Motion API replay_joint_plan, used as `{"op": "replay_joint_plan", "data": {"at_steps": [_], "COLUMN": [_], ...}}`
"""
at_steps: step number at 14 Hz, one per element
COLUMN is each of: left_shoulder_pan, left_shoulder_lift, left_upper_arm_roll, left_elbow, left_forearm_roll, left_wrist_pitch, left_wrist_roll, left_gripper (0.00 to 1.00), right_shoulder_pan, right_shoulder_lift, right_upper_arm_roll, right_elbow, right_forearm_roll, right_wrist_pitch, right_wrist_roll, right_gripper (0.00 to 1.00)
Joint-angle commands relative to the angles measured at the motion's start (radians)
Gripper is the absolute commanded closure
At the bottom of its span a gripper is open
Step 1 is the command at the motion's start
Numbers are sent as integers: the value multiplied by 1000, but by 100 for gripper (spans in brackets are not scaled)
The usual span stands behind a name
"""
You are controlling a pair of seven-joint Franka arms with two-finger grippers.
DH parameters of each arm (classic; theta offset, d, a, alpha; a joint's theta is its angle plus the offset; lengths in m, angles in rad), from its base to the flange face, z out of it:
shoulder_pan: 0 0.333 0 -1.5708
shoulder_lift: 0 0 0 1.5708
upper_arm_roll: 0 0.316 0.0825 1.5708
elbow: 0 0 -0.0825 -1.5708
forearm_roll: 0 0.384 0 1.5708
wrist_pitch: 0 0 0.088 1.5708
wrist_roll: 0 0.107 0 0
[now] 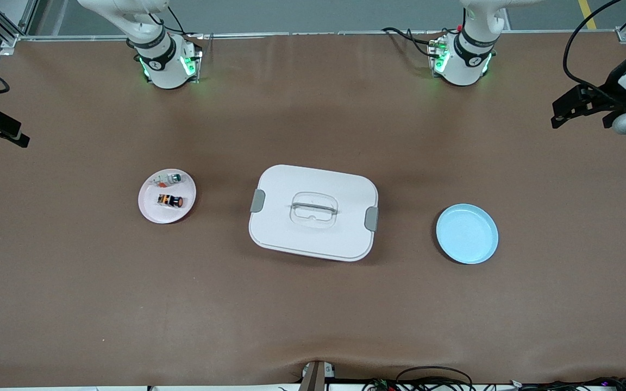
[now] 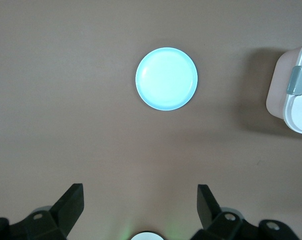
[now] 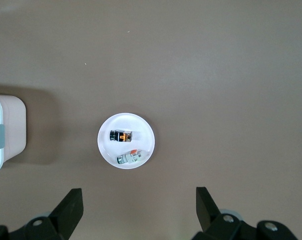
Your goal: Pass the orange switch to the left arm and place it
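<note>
The orange switch (image 1: 170, 201) lies on its side on a small white plate (image 1: 150, 209) toward the right arm's end of the table, just beside a whitish switch with a green cap (image 1: 170, 177), which lies a little farther from the front camera. The box (image 1: 313, 212) stands in the middle of the table, between this plate and an empty light blue plate (image 1: 467, 234) toward the left arm's end – so it blocks the straight way, and this is probably why two arms are needed (one to lift the switch, one to receive it above or around the box).

The right gripper (image 3: 139, 207) hangs high over the table near the white plate, its fingers wide apart and holding nothing. The left gripper (image 2: 140, 207) hangs the same way near the blue plate, also spread and empty. Both arms seem to wait; no step is begun yet.

The switch is a tiny black cylinder with orange bands – smooth and round, so I think it can roll when it is touched. The box is white plastic with rounded corners, grey latches (image 1: 257, 201) and a clear recessed handle (image 1: 313, 209). The table cover (image 1: 313, 315) is brown and matte
</note>
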Motion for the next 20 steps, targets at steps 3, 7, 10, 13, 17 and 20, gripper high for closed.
{"op": "replay_joint_plan", "data": {"at_steps": [3, 7, 10, 13, 17, 20], "left_shoulder_pan": [6, 2, 2, 2, 2, 4], "left_shoulder_lift": [7, 6, 6, 1, 1, 1], "left_upper_arm_roll": [4, -2, -2, -4, -2, -2], "left_elbow": [27, 22, 22, 19, 18, 18], "left_forearm_roll": [11, 9, 9, 9, 9, 11], "left_wrist_pitch": [-18, -38, -52, -50, -50, -50], "left_wrist_roll": [16, 5, 2, 2, 2, 2], "left_gripper": [0, 0, 0, 0, 0, 0], "right_shoulder_pan": [-18, -23, -44, -32, -15, 12], "right_shoulder_lift": [-17, 35, 60, 112, 166, 161], "right_upper_arm_roll": [12, 12, 11, 14, 15, 15], "right_elbow": [-2, 21, 18, 17, -136, -322], "right_forearm_roll": [-8, 0, 76, 89, 84, 83], "right_wrist_pitch": [16, 14, 16, 56, 198, 396], "right_wrist_roll": [11, 13, -3, 8, -4, -3], "right_gripper": [0, 0, 0, 0, 0, 0]}}
